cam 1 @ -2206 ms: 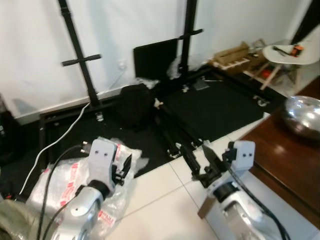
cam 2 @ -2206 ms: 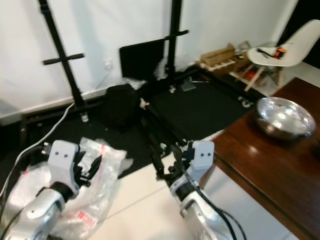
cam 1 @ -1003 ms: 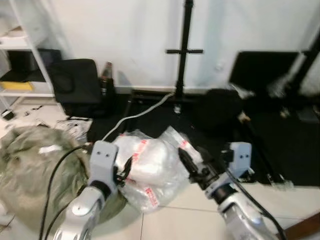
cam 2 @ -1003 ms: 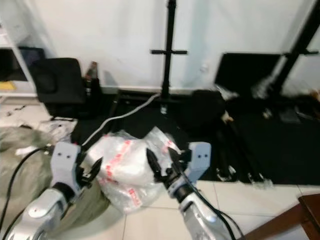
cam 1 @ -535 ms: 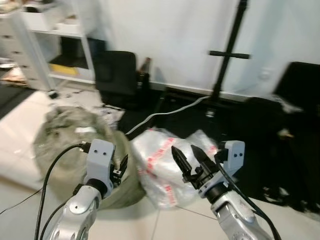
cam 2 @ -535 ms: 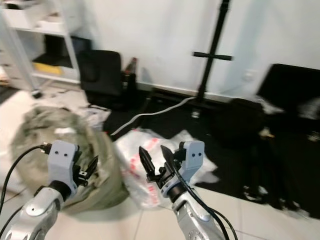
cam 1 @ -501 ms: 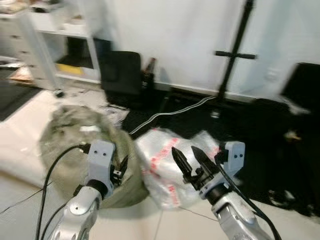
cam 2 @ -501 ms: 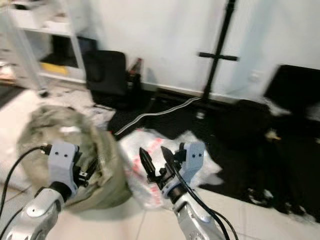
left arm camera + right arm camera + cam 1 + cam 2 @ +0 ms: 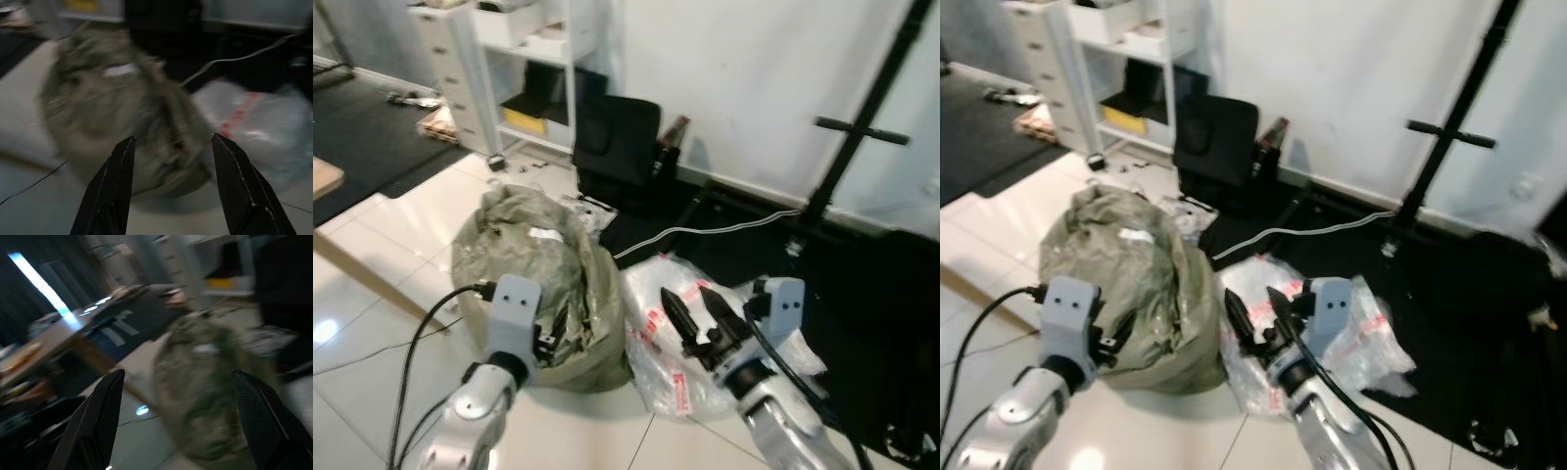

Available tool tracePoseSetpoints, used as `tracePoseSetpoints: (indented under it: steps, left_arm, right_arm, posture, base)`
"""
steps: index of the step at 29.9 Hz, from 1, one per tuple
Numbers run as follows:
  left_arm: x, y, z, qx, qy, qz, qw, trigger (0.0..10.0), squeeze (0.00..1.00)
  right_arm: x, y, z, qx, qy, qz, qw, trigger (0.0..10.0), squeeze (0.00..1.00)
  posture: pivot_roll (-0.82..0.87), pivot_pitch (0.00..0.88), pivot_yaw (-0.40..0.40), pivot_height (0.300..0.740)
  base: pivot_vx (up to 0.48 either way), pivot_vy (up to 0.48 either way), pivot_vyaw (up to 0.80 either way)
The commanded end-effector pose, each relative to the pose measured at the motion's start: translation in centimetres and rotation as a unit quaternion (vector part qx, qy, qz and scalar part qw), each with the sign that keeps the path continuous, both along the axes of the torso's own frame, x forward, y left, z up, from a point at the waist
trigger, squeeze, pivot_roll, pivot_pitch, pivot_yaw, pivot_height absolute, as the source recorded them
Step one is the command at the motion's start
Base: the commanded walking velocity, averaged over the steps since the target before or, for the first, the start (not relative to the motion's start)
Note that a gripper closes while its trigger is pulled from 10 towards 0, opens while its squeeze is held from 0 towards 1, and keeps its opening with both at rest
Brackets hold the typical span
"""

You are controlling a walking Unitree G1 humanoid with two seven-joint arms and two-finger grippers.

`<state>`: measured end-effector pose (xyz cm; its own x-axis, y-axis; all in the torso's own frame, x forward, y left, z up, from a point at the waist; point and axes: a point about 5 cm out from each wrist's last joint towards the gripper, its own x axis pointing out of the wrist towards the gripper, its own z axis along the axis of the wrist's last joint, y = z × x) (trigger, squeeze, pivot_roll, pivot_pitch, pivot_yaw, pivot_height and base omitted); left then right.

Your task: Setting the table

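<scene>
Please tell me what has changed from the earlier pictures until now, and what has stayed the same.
The camera swung toward the robot's left: the dark wooden table and metal bowl left the view, and the olive bag, the white shelf and a black chair came in. Nothing was grasped or released. The left gripper and right gripper stay open, empty, raised.
</scene>
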<state>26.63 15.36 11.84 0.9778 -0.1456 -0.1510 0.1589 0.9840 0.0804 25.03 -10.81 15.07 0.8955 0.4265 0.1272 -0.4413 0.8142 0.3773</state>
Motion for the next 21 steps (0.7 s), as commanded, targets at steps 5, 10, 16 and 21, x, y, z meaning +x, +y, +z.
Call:
tracePoseSetpoints:
  steps: [5,10,16,21]
  left_arm:
    - [-0.27,-0.04,-0.70,0.002,0.018,0.004,1.000,10.0,0.00]
    - [-0.18,-0.06,-0.69,0.004,0.019,0.003,1.000,10.0,0.00]
    - [-0.12,-0.08,-0.68,0.004,0.019,0.002,1.000,10.0,0.00]
    - [-0.11,-0.11,-0.69,0.005,0.021,0.003,1.000,10.0,0.00]
  right_arm:
    - [-0.08,-0.34,-0.43,0.003,0.012,-0.005,1.000,10.0,0.00]
    - [-0.03,-0.34,-0.42,0.005,0.012,-0.005,1.000,10.0,0.00]
    - [-0.01,-0.34,-0.41,0.006,0.011,-0.006,1.000,10.0,0.00]
    - [-0.03,-0.38,-0.41,0.006,0.012,-0.006,1.000,10.0,0.00]
  posture:
    - [-0.03,0.000,0.087,0.740]
    - [-0.03,0.000,0.088,0.740]
    - [-0.03,0.000,0.089,0.740]
    - [-0.03,0.000,0.089,0.740]
  base:
    - [0.000,0.000,0.76]
    - [0.000,0.000,0.76]
    - [0.000,0.000,0.76]
    - [0.000,0.000,0.75]
